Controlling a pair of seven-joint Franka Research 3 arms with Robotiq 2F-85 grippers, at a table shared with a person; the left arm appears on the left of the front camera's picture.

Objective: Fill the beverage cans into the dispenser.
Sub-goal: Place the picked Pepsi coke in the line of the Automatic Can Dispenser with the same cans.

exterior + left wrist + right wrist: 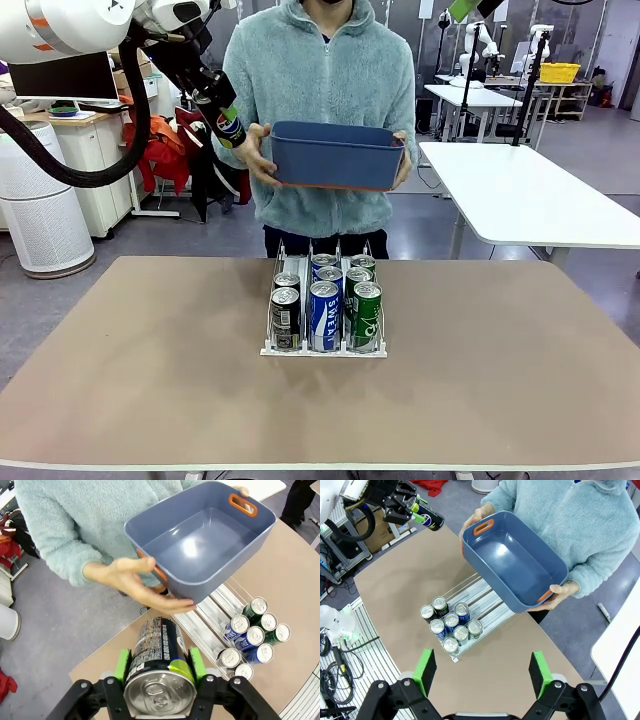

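1. The left pincer (159, 672) is clamped on a black Pepsi can (159, 655), its green pads pressed to the can's two sides. In the front view this pincer (222, 118) holds the can (229, 127) high in the air left of centre, tilted, just beside the person's hand.
2. The right pincer (482, 672) stands wide with nothing between its green pads, raised above the near right part of the surface (395, 585).
3. The dispenser (323, 305) sits at the middle of the surface (150, 360), toward its far edge.
4. Eight cans stand upright in the dispenser, crowded to its near end. The left lane has two black cans (286, 315), the middle lane three blue-and-white cans (324, 312), and the right lane green cans (366, 312), at least two.
5. The far parts of the lanes are bare in the right wrist view.
6. The person (325, 90) stands at the far side and holds a dark blue bin (337, 155) with both hands, tilted toward the robot. Its inside is bare and its handle slots are orange.
7. The bin hangs above the far end of the dispenser.
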